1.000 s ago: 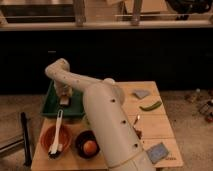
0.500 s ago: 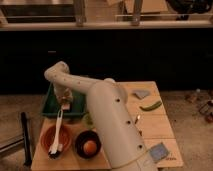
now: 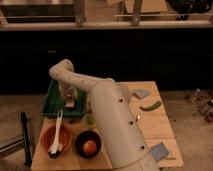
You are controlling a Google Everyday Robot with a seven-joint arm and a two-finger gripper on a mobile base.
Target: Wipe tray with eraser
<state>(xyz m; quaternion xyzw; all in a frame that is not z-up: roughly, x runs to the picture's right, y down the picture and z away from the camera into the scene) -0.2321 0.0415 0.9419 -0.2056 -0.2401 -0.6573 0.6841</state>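
Camera view: a dim room seen from above, past the robot's own white arm (image 3: 112, 125). The arm fills the lower middle of the frame and bends up and to the left. At its end, the hand (image 3: 69, 96) hangs down inside the dark-green tray (image 3: 51, 100) at centre left. Directly beneath it, on the tray floor, is the eraser (image 3: 70, 104), a small pale block with a tan base. The hand appears to meet the eraser's top, but whether it grips the block cannot be told.

The tray lies on a light wooden desk (image 3: 155, 125). At lower left, an orange bowl (image 3: 47, 142) holds a white-handled brush (image 3: 58, 131). Just right of it, a dark bowl (image 3: 80, 142) holds a round orange thing (image 3: 90, 147). On the right half of the desk, a grey-blue pad (image 3: 141, 93) lies near the far edge, with a curved green object (image 3: 151, 105) below it. A second pad (image 3: 160, 150) lies at lower right.

Behind the desk is a dark wall, with a pale rail (image 3: 150, 24) across the top of the frame. Speckled floor (image 3: 190, 120) shows at either side.
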